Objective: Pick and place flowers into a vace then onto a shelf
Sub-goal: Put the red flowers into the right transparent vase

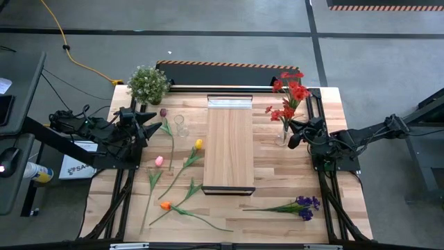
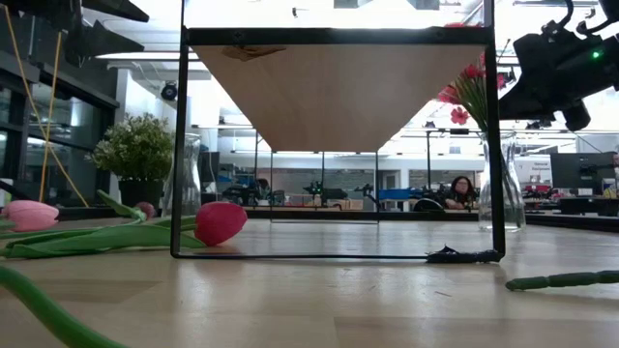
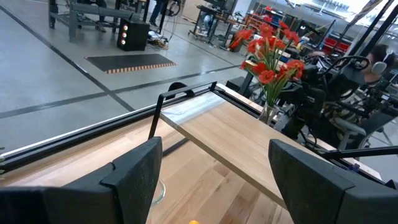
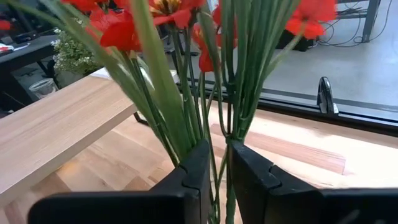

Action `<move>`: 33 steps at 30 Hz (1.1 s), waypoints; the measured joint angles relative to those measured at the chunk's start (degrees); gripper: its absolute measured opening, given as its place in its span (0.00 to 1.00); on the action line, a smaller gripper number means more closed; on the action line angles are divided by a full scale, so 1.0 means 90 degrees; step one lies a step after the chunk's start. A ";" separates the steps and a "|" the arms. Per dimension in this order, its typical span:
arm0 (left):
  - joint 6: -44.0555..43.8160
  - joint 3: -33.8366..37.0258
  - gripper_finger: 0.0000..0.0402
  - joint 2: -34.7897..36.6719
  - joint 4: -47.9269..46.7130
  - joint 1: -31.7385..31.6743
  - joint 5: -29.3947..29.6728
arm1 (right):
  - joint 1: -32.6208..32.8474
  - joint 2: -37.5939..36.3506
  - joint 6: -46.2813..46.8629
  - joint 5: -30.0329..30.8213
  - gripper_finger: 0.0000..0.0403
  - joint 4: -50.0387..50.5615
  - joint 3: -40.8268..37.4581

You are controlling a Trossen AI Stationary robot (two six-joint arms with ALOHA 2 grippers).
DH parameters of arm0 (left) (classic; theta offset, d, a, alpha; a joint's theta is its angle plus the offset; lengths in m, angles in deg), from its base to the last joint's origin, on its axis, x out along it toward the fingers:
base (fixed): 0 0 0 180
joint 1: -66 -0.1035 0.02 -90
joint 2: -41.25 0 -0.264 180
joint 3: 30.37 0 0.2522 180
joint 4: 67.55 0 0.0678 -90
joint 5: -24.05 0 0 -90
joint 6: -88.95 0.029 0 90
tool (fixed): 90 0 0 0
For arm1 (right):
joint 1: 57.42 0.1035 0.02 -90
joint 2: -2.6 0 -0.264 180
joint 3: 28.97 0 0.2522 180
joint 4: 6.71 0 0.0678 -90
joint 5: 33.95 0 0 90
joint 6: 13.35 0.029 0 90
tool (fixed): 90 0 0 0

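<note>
Two arms share the work, and only one is busy. At the far left of the tabletop [image 1: 277, 180] the left pincer [image 1: 147, 125] hangs with its jaws spread wide and nothing between them, just beside the bushy potted plant [image 1: 148, 83] and an empty glass vase [image 1: 180, 125]. Near it lie loose flowers: a dark maroon stem [image 1: 166, 128], a pink one [image 1: 157, 167], a yellow one [image 1: 194, 154] and an orange one [image 1: 173, 207], all flat on the wood and untouched. Across the middle stands the shelf [image 1: 230, 146], a long raised board on a dark frame, with nothing on it. Further right a purple flower [image 1: 298, 205] lies near the front edge.

At the right side, the red flowers [image 1: 290, 97] stand upright in a second glass vase [image 1: 283, 135], beside the shelf and apart from it. The right pincer [image 1: 297, 133] is up against the vase at the level of the stems; its wrist view shows the jaws nearly together with a narrow gap, a few green stems [image 4: 219, 137] passing through it. Whether they are gripped or merely lying in the gap I cannot tell.

I judge the step in hand to be seating the red bunch in its vase. Next would come clearing the pincer without tipping the glass, then taking the vase low and lifting it onto the shelf, minding the tall, top-heavy stems.
</note>
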 joint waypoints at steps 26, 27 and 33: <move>0.0000 0.0000 0.81 0.0000 0.0000 0.0001 0.0000 | 0.0000 0.0000 -0.0216 -0.0105 0.20 -0.0343 0.0000; 0.0000 0.0000 0.81 0.0000 0.0000 0.0000 0.0000 | 0.0000 0.0000 -0.0216 -0.0112 0.21 -0.0347 0.0000; 0.0000 0.0000 0.81 0.0000 0.0000 0.0000 0.0000 | 0.0000 -0.0003 -0.0221 -0.0121 0.23 -0.0352 0.0000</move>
